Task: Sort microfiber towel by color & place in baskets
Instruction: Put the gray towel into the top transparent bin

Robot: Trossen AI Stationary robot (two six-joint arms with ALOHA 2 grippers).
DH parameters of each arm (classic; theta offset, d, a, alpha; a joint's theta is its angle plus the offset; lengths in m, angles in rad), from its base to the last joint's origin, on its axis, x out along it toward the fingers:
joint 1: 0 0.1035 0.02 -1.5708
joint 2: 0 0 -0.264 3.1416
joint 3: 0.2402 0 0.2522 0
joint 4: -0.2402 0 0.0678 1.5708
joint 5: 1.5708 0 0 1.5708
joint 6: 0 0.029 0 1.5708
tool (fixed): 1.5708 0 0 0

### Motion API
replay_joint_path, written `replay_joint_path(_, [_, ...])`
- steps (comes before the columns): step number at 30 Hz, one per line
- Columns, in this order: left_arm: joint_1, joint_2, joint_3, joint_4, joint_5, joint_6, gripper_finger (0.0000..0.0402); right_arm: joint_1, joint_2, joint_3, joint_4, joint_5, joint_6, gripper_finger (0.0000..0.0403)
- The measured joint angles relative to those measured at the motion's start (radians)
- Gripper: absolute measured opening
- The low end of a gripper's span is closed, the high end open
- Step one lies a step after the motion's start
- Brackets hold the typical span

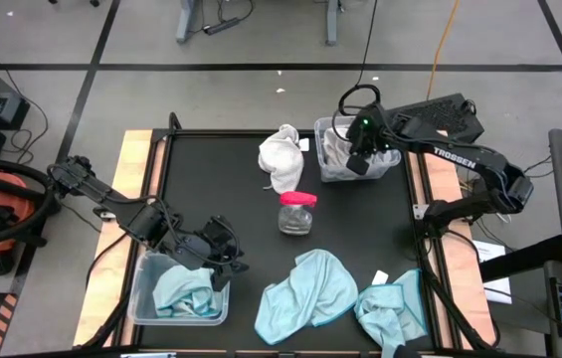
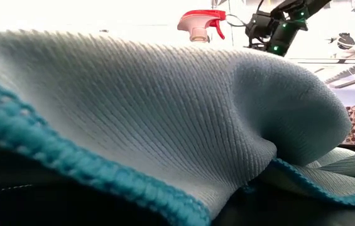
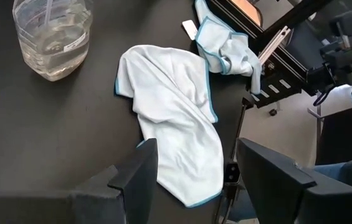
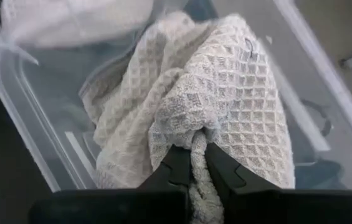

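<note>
Right tool (image 4: pixel 198 163) pinches white waffle towel (image 4: pixel 225 99) inside far basket (image 1: pixel 332 171), beyond pink-lid jar (image 1: pixel 296 213). Left tool (image 1: pixel 223 261), fingers spread, hovers over near basket (image 1: pixel 141 298) w/ blue towel (image 1: pixel 183 291), left of jar.

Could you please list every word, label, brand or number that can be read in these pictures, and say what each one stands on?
"TROSSEN": white letters on the right arm, high view.
Label on the clear jar, left wrist view: too small to read.
White tags on the table near the towels: no text readable.
Nothing else legible in the low view or the right wrist view.
</note>
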Motion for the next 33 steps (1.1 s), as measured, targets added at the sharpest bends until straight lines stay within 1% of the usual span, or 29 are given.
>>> replay_joint_path(9, [0.0, 0.0, 0.0, 0.0, 0.005, 0.003, 0.0221, -0.009, 0.0, -0.059, 0.005, -0.003, 0.023, 0.001])
replay_joint_path(13, [0.0, 0.0, 0.0, 0.0, 0.01, 0.003, 0.0221, -0.011, 0.0, -0.067, 0.006, -0.038, 0.044, 0.0012])
replay_joint_path(17, [0.0, 0.0, 0.0, 0.0, 0.01, -0.002, 0.0221, -0.011, 0.0, -0.067, 0.012, -0.053, 0.052, 0.0025])
replay_joint_path(24, [0.0, 0.0, 0.0, 0.001, 0.01, 0.0, 0.0221, -0.011, 0.0, -0.067, 0.01, -0.053, 0.078, 0.007])
replay_joint_path(33, [0.0, 0.0, 0.0, 0.003, 0.033, -0.004, 0.0221, -0.011, -0.02, -0.067, 0.005, -0.053, 0.123, 0.0151])
